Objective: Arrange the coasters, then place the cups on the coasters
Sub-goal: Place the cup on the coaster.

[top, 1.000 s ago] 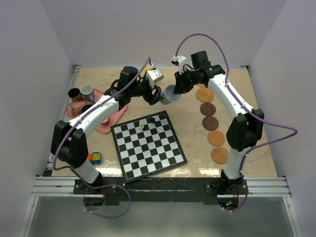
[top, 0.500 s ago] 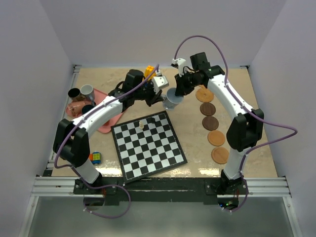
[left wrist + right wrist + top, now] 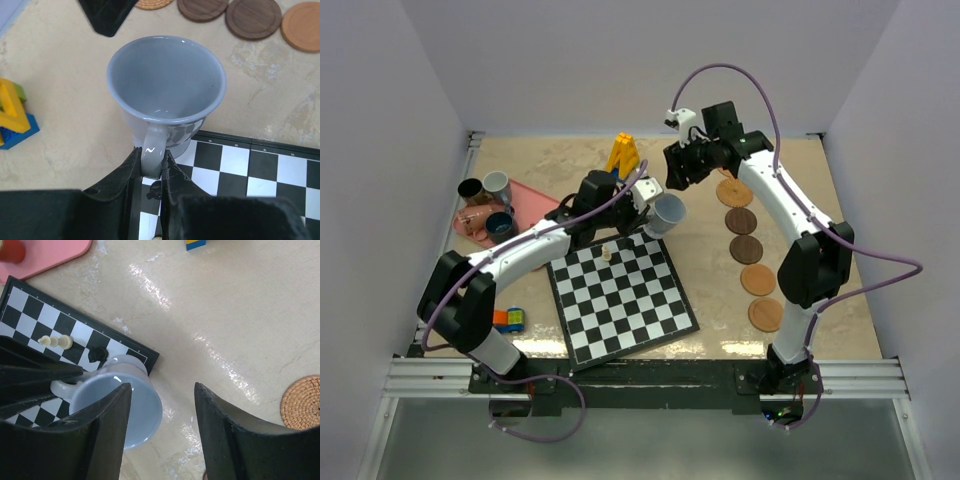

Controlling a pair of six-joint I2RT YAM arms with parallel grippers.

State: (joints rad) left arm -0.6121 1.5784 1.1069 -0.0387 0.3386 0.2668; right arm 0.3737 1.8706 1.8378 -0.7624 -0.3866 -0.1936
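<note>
A pale blue-white cup [image 3: 668, 212] [image 3: 165, 80] [image 3: 125, 410] hangs upright over the far corner of the chessboard. My left gripper [image 3: 644, 203] [image 3: 151, 160] is shut on the cup's handle. My right gripper [image 3: 678, 170] [image 3: 162, 387] stands open just beyond and above the cup, holding nothing. Several coasters lie in a column on the right, from a woven tan one [image 3: 729, 191] [image 3: 301, 402] through dark ones [image 3: 741, 220] [image 3: 252, 17] to a tan one [image 3: 766, 315]. Other cups, among them grey [image 3: 498, 185] and teal [image 3: 501, 224], stand on the pink tray [image 3: 535, 200].
The chessboard [image 3: 620, 295] lies at the middle front with a white piece [image 3: 607, 252] and a black piece [image 3: 98, 354] near its far edge. Yellow blocks [image 3: 624, 155] stand at the back. A small colourful toy [image 3: 510, 319] lies at the front left.
My left gripper closed on the cup's handle, then my right gripper opened and let the cup go, drawing back. The left arm has brought the cup slightly nearer, over the board's corner.
</note>
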